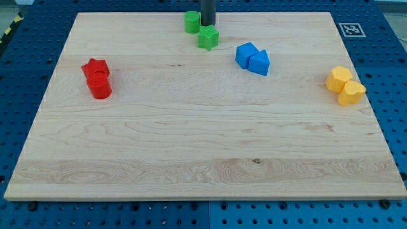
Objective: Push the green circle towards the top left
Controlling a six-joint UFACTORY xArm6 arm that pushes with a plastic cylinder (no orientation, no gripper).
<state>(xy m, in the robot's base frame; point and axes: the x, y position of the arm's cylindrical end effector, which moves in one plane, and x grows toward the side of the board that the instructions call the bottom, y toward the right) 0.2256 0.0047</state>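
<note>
The green circle stands near the top edge of the wooden board, a little left of centre. A green star lies just below and to its right. My tip comes down from the view's top, right beside the green circle on its right and just above the green star, close to or touching both.
A red star and a red cylinder sit together at the left. A blue cube and a blue triangle sit right of centre near the top. Two yellow blocks sit at the right edge.
</note>
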